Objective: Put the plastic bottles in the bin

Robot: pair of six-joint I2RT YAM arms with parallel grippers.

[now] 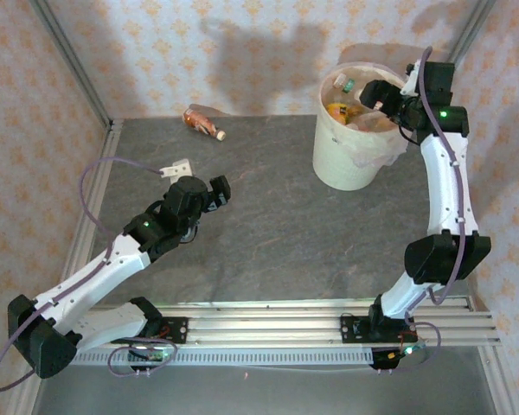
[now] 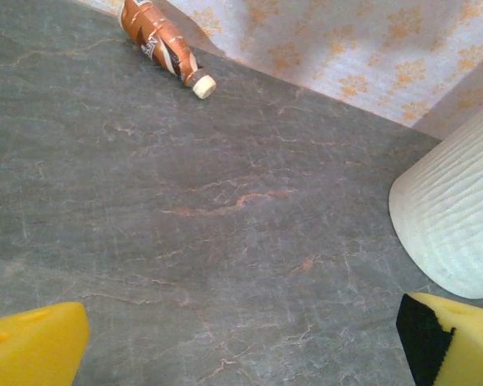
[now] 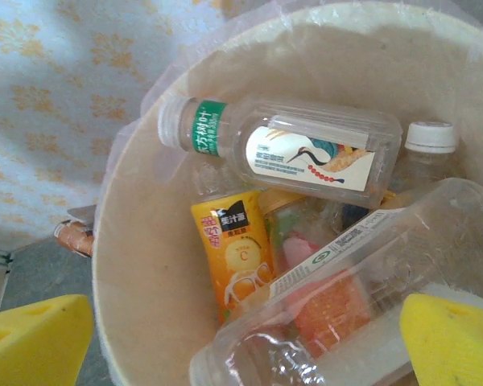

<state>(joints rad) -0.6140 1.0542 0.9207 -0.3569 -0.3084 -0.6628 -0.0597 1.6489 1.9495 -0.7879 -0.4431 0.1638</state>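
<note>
Right gripper [image 1: 379, 92] hangs spread and empty over the bin [image 1: 346, 169] of bottles [image 3: 298, 153]. Left gripper [image 1: 218, 192], also spread, stands well apart from a brown bottle [image 1: 203, 122] by the wall [image 1: 242, 60]; a clumsy nudge could roll it away.

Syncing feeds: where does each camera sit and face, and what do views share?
Top external: above, behind the bases, looking down; left arm, right arm, table, bin.
Left wrist: low over the table, facing the far wall; left fingertips.
Right wrist: above the bin, looking in; right fingertips.
Shared: brown bottle, top and left wrist.
</note>
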